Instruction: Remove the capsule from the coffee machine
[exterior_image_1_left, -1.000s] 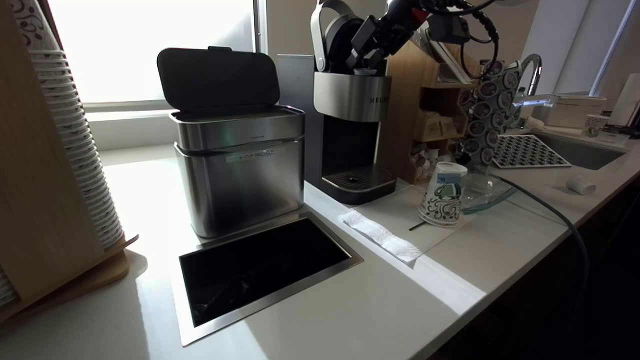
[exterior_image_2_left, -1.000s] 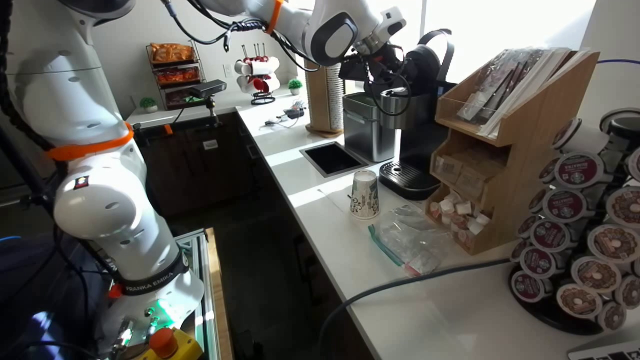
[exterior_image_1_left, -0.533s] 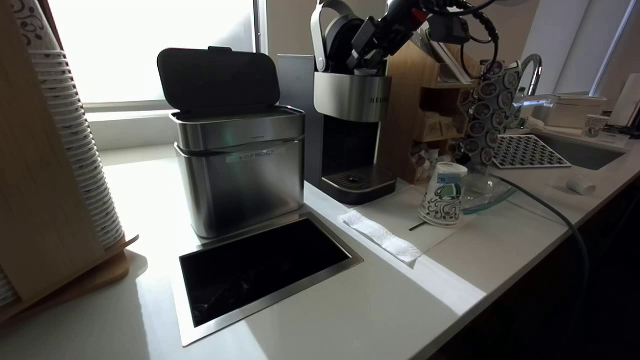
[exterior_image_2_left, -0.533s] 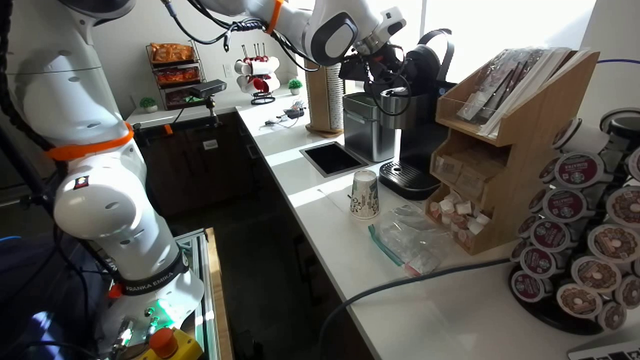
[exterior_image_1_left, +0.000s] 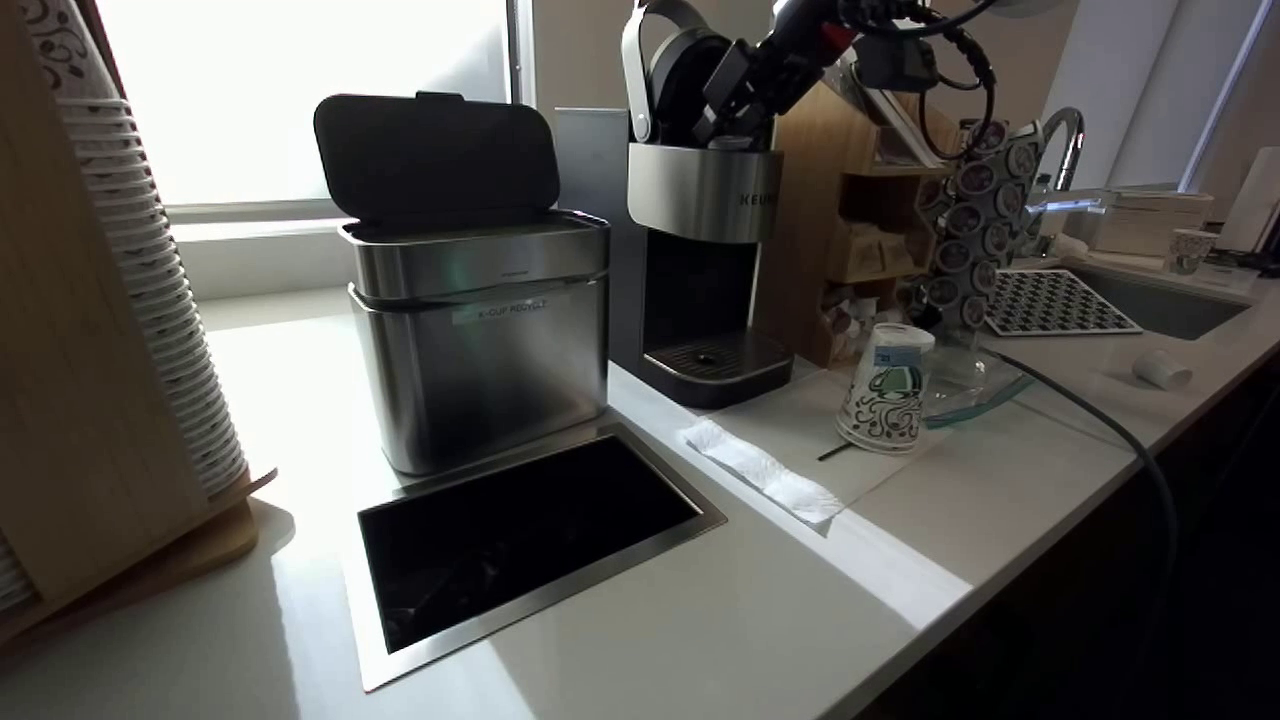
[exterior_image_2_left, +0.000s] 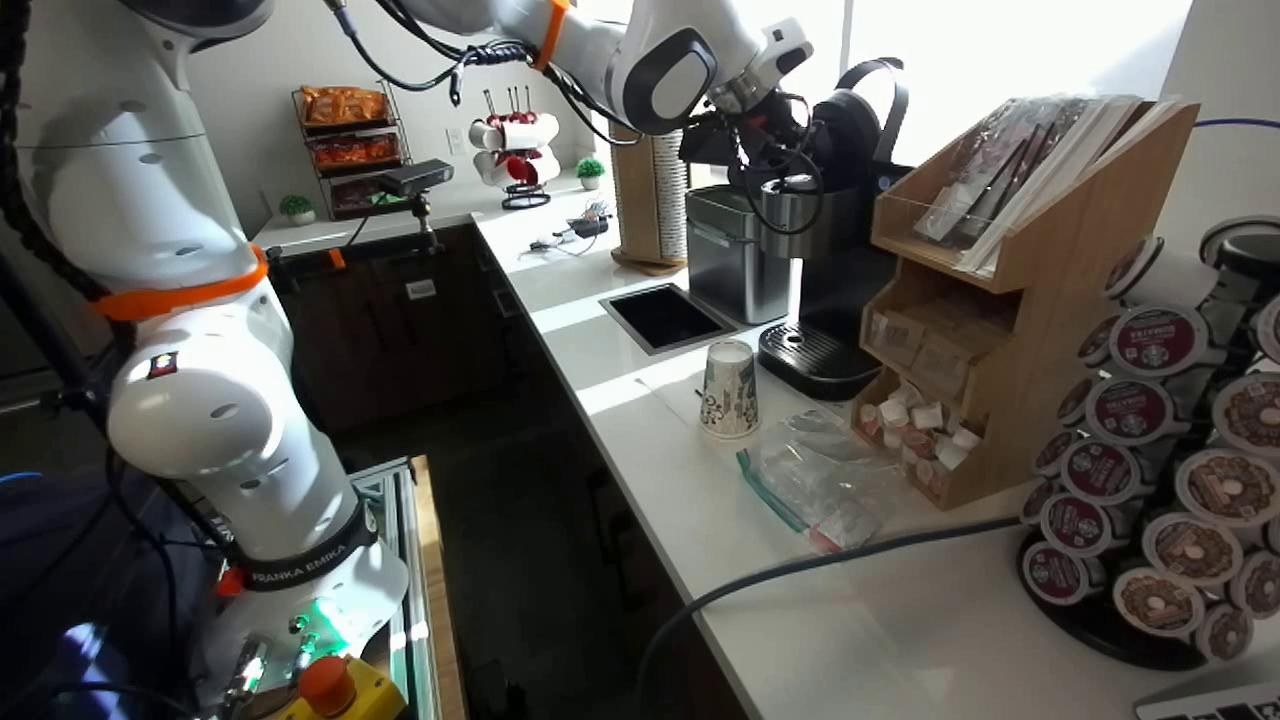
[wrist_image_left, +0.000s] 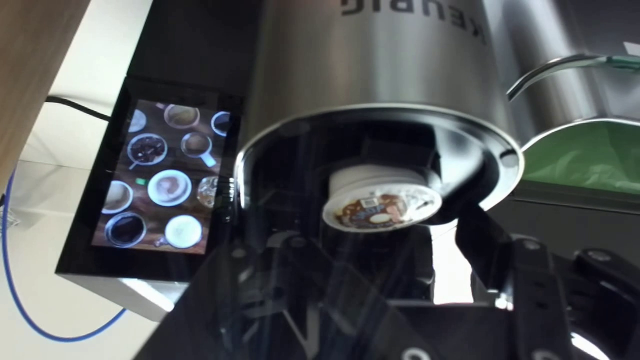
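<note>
The coffee machine has its black lid raised; its silver head also shows in an exterior view and upside down in the wrist view. A white capsule with a brown printed foil top sits in the open head, slightly tilted and standing proud of the holder; its rim shows in an exterior view. My gripper is low over the head, beneath the raised lid. In the wrist view my gripper has its fingers apart around the capsule. The left finger is dark; contact cannot be told.
A steel bin with its lid up stands beside the machine, behind a counter opening. A wooden organizer stands on the other side. An upturned paper cup, a plastic bag and a pod carousel are nearby.
My gripper has shifted very slightly at the machine head. The capsule rim now shows a little less in an exterior view. Nothing else has visibly moved.
</note>
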